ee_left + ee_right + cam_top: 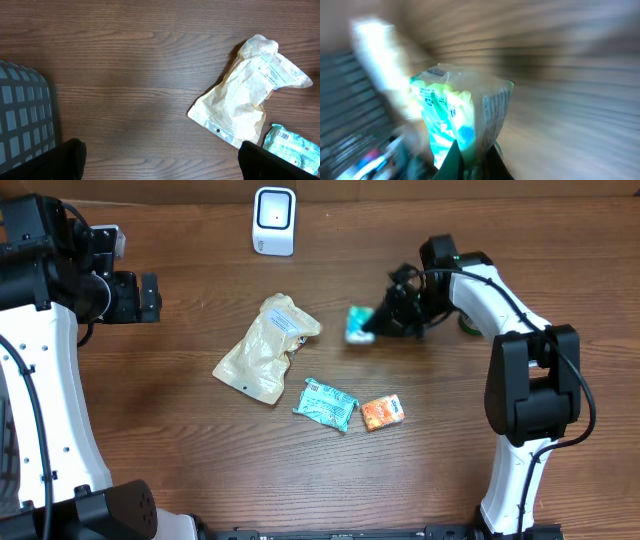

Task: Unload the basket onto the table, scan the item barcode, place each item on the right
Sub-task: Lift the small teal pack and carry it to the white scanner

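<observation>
Clamping teal packet (356,323) — right pincer (372,327) | left pincer (162,162) wide | orange packet (381,412) overhead only

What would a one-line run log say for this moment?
right hand: shut on green-white packet | left hand: open, empty | white scanner: packet not at it

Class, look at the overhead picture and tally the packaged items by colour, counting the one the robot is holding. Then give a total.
Beige: 1, the beige pouch
Teal: 2, the flat teal packet on the table and the held teal packet in the right gripper
Orange: 1, the orange packet
Total: 4
</observation>
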